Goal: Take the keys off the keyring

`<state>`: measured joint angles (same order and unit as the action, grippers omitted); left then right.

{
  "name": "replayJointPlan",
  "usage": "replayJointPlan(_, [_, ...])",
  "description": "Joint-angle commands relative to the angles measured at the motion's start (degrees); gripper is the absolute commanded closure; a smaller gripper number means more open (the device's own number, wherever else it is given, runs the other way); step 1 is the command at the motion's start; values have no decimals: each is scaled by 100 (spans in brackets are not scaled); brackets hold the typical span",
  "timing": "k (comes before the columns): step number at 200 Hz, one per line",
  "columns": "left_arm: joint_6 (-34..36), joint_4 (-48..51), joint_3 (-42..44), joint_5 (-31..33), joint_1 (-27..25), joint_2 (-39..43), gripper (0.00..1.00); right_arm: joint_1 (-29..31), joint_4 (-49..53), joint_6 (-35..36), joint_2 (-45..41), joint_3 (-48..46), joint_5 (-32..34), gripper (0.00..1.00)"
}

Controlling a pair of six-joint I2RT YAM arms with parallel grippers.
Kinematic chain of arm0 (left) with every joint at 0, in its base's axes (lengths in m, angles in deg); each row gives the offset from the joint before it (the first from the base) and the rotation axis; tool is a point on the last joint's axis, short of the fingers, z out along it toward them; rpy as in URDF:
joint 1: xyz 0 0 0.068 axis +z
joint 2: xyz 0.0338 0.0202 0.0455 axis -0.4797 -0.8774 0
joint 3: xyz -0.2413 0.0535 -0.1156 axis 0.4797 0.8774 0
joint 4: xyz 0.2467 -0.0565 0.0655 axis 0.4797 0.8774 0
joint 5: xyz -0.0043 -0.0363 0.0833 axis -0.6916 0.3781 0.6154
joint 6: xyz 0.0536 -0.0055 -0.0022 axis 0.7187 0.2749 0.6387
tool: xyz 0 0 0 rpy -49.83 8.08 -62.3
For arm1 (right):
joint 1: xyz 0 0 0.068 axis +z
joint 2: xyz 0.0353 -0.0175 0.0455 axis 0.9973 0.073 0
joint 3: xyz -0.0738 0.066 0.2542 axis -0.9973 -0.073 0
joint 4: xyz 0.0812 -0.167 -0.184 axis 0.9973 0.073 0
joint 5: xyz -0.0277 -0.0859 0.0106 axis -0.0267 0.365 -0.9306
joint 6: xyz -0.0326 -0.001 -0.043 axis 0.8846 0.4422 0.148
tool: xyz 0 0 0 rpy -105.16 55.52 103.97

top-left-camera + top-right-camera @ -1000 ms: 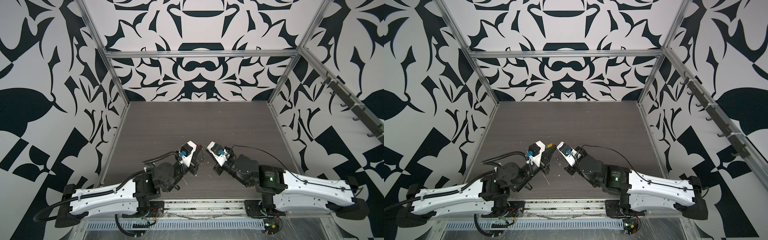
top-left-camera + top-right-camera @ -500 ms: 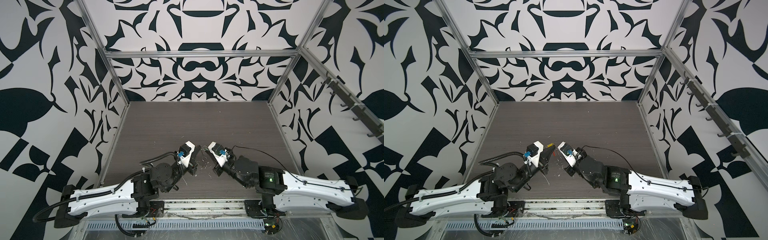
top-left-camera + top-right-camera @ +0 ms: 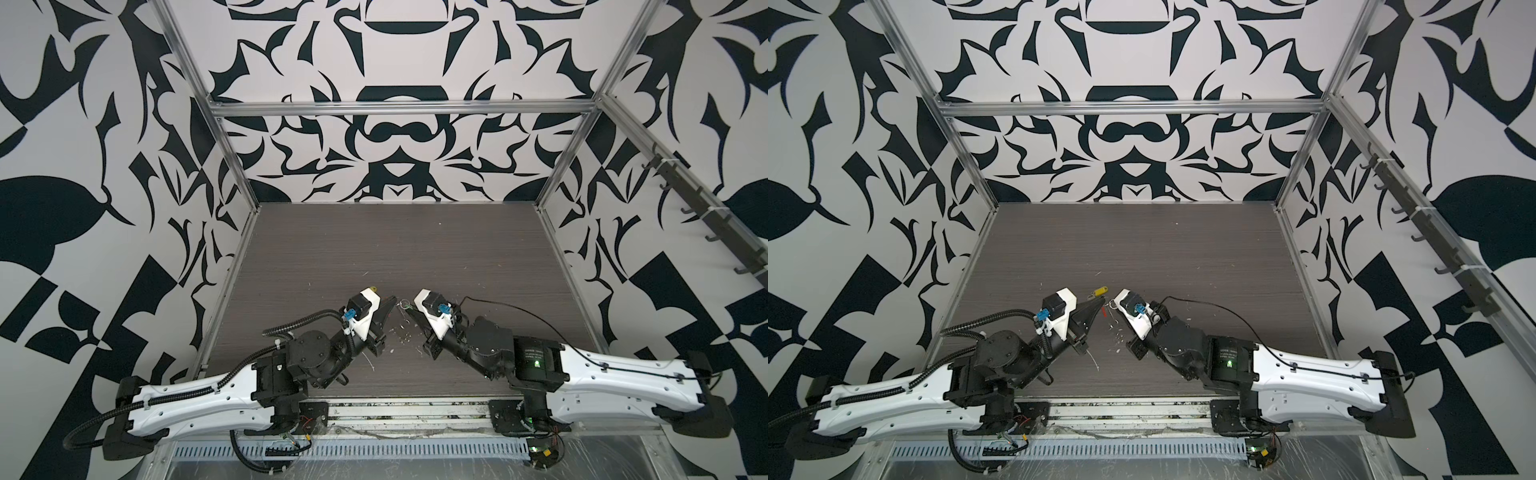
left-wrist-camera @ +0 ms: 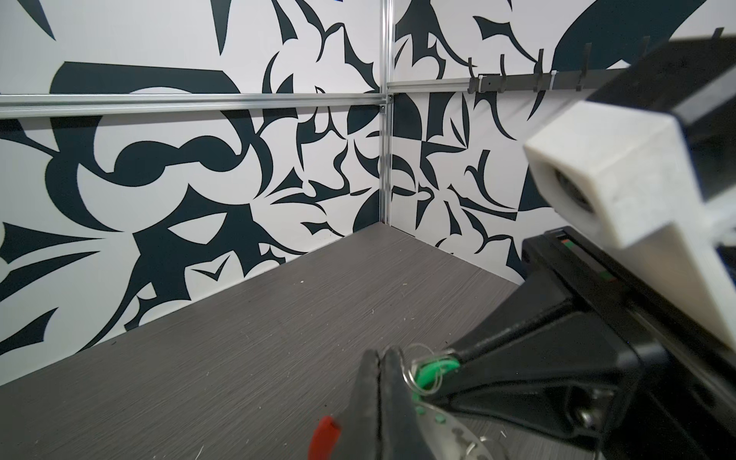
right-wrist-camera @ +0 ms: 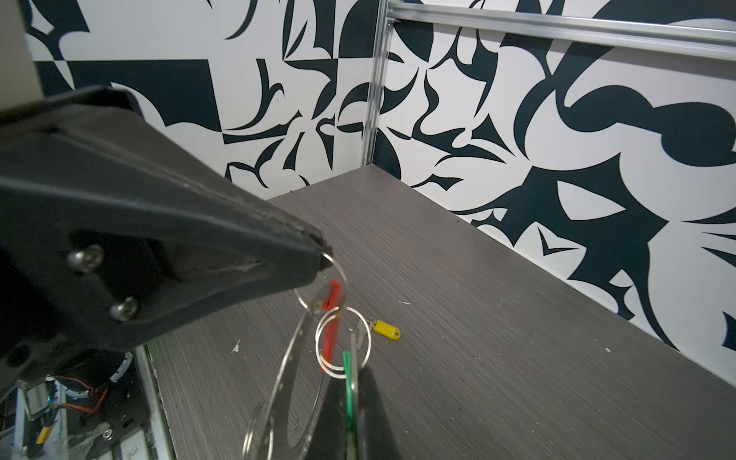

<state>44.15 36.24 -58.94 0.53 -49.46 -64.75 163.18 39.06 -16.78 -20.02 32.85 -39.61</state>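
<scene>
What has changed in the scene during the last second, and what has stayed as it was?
Both grippers have shifted slightly. Nothing was taken hold of or let go. Both grippers stay shut: the left on a small silver split ring, the right on the green plastic key tag.

In a top view the yellow tag (image 3: 374,287) is almost hidden behind the left wrist camera (image 3: 365,303). The wire loop (image 5: 286,360) is cut off by the picture's edge in the right wrist view. In the left wrist view the red sleeve (image 4: 324,436) is likewise cut off, and the green tag (image 4: 432,368) is partly covered by the left gripper (image 4: 380,360).
</scene>
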Motion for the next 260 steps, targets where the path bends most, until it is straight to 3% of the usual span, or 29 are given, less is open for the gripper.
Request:
replayJointPlan(1, [74,-711,-11,740,228,356,100,32,456,-178,-74,-129,-5,100])
replayJointPlan(59, [21,-555,169,-311,228,765,100,-61,308,-288,146,-282,-478,100])
replayJointPlan(134, [-35,-198,203,-957,227,980,100,-283,592,-300,219,-122,-1027,100])
replayJointPlan(162, [-49,-65,130,-1028,227,835,100,-292,861,-170,130,-1,-1235,73])
replayJointPlan(179, [-66,8,91,-1071,228,810,100,-299,1007,-75,-40,32,-1264,64])
replayJointPlan(229, [-68,244,54,-1415,228,885,100,-449,1149,274,-614,239,-1483,53])
replayJointPlan(260, [-58,329,77,-1731,227,960,100,-1098,975,298,-487,529,-2859,53])
